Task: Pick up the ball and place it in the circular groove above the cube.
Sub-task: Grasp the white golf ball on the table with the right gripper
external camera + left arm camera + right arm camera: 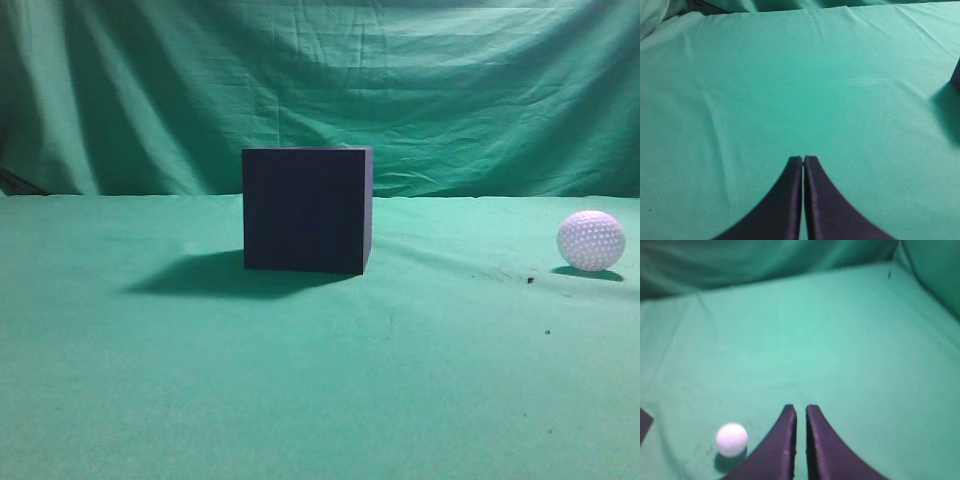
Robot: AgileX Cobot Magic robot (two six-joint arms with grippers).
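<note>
The dark navy cube (pixel 307 209) stands on the green cloth at the middle of the exterior view; its top face is not visible from this height. A sliver of it shows at the right edge of the left wrist view (pixel 956 75) and at the lower left edge of the right wrist view (pixel 644 421). The white dimpled ball (pixel 591 240) lies on the cloth at the far right, apart from the cube. In the right wrist view the ball (pixel 731 439) lies left of my right gripper (pixel 800 409), whose fingers are empty with only a narrow gap. My left gripper (pixel 803 159) is shut and empty over bare cloth.
The green cloth (pixel 300 380) covers the table and rises as a wrinkled backdrop (pixel 320 80) behind the cube. A few dark specks (pixel 529 280) lie near the ball. Neither arm shows in the exterior view.
</note>
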